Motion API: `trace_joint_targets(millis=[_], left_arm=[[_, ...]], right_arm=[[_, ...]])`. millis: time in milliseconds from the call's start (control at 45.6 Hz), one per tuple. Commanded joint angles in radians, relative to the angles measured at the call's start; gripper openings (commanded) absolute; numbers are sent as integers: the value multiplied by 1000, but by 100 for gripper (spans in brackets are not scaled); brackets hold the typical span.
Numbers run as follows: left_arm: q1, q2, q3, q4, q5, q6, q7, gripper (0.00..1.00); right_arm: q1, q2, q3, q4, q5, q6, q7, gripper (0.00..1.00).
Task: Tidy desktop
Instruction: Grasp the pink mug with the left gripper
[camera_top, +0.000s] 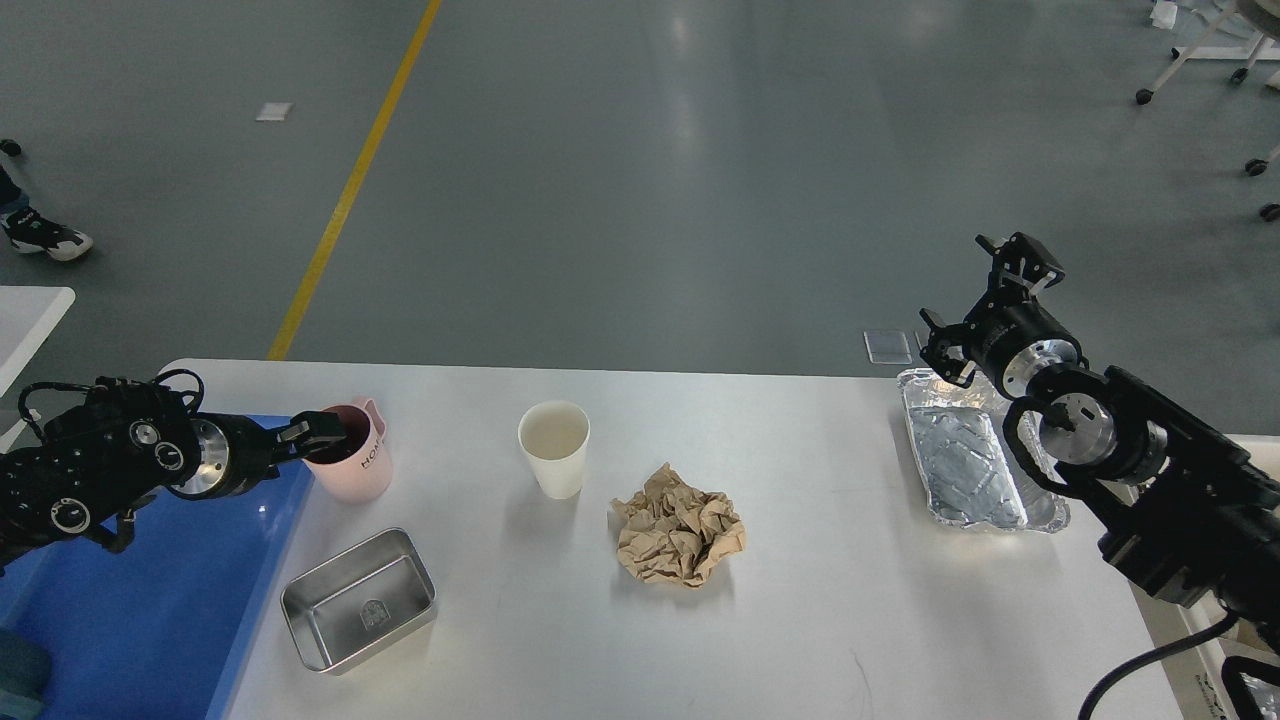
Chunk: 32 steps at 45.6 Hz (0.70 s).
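Observation:
The white desktop holds a pink cup at its left end, next to the blue tray. My left gripper reaches in from the left and is closed on the cup's near rim; the cup stands upright on the desktop. A white paper cup stands upright in the middle, with a ball of crumpled brown paper in front of it on the right. My right gripper is open and empty, held above the far end of a foil tray.
An empty rectangular metal box lies at the front left, by the blue tray's edge. A second white table shows at the far left. A person's shoe is on the grey floor, and chair castors are at the top right.

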Motion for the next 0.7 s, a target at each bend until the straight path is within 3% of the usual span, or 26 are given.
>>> trace_joint_targets(millis=[0, 307, 680], left_arm=[[4, -3, 1, 0, 3, -1, 0, 65], [6, -12, 1, 0, 3, -1, 1, 55], [6, -16, 19, 0, 3, -8, 0, 29]], right_arm=[[0, 3, 0, 0, 0, 0, 0, 100], [0, -5, 0, 0, 0, 0, 0, 100], [-5, -5, 0, -1, 0, 0, 0, 100]])
